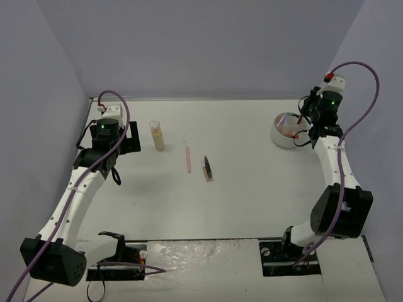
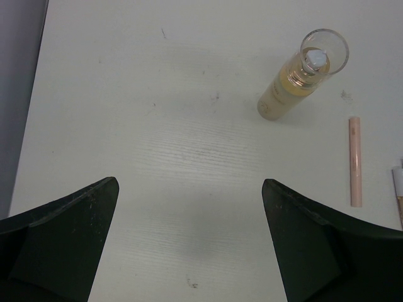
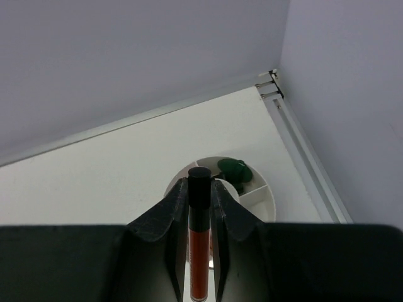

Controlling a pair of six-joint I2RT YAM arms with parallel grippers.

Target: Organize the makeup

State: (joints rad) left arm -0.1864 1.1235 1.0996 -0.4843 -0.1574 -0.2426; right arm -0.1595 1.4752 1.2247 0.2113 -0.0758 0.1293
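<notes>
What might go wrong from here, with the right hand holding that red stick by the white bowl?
1. The red stick is pinched by its thin sides in the right hand; released askew, it may miss the white bowl.
2. A green disc already lies in the bowl; the stick might land on it.
3. The open left hand hovers near the standing bottle and might knock it over.

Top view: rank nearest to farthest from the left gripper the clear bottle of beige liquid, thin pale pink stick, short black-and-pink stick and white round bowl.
1. Clear bottle of beige liquid, just right of the left gripper.
2. Thin pale pink stick, mid-table.
3. Short black-and-pink stick, just beyond it.
4. White round bowl, far right.
</notes>
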